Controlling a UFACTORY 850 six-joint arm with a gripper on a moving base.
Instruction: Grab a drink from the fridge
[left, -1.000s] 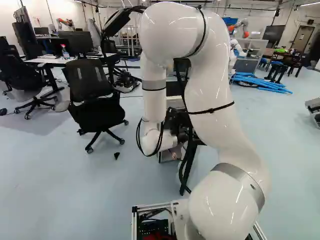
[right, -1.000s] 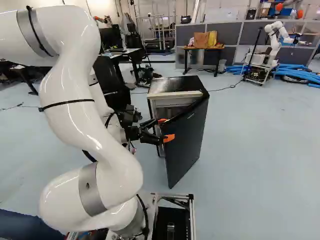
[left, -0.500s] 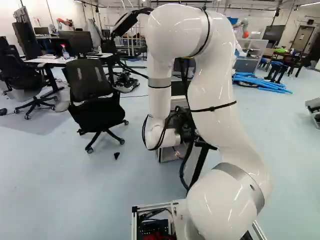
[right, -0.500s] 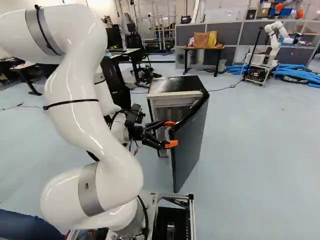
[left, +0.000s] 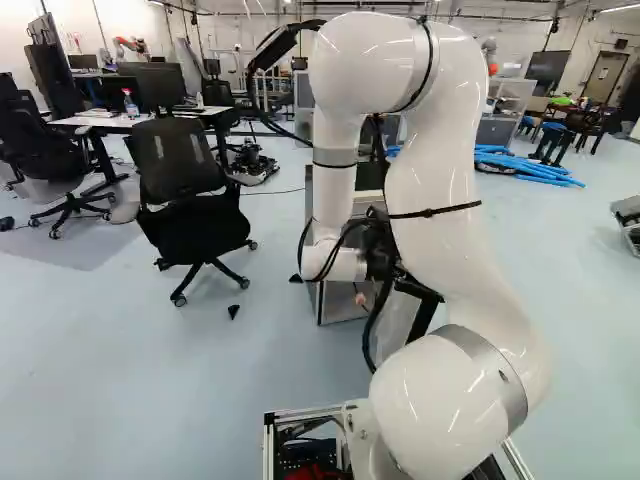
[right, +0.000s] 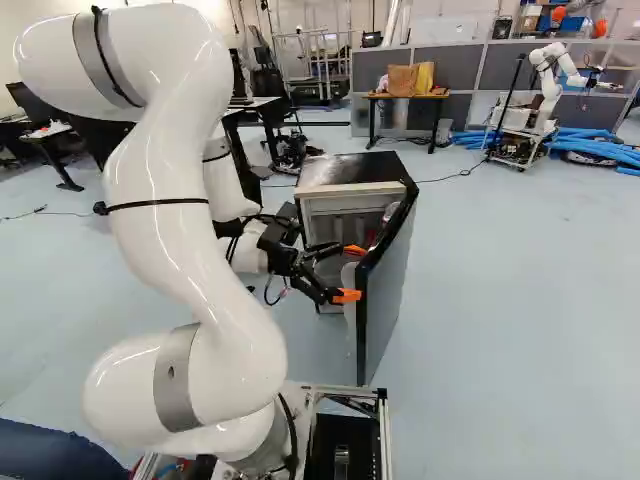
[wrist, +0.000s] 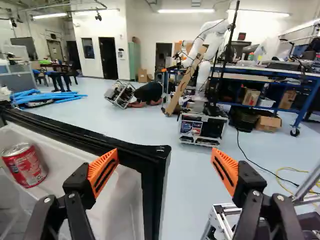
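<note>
fridge (right: 350, 172) opens wider

the door (right: 388, 290) has swung further out with the arm (right: 165, 250), which should ease access to the can (wrist: 24, 166) on its inner side, near the top edge, in from the free corner. the gripper (wrist: 165, 159) is released, fingers (wrist: 102, 170) spread about that corner.

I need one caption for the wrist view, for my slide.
Open end effector at the fridge door, a red can on the door's inner side.

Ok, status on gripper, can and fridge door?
Gripper open. Red can inside the open fridge door, not gripped. Door's corner sits between the fingers.
</note>
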